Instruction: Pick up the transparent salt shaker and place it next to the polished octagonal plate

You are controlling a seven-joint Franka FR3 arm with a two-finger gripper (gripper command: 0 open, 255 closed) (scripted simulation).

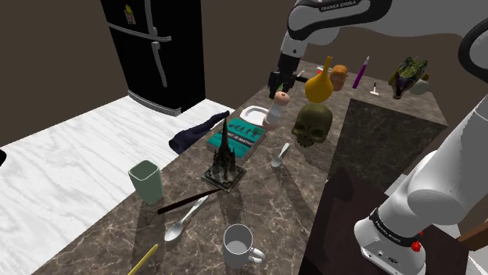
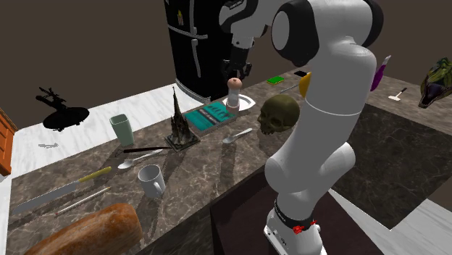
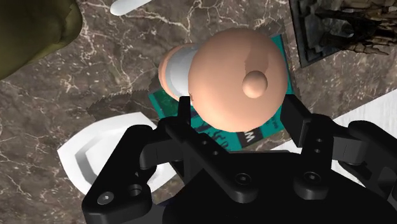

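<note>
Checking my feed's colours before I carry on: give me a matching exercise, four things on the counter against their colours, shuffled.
Things:
1. salt shaker
2. skull
3. mug
4. book

Colours:
A. teal
B. plain white
C. pinkish cap
D. olive green

Pairs: 1-C, 2-D, 3-B, 4-A.

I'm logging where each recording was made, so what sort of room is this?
Probably a kitchen: a black refrigerator stands beside a dark marbled counter holding a mug and a spoon.
</note>
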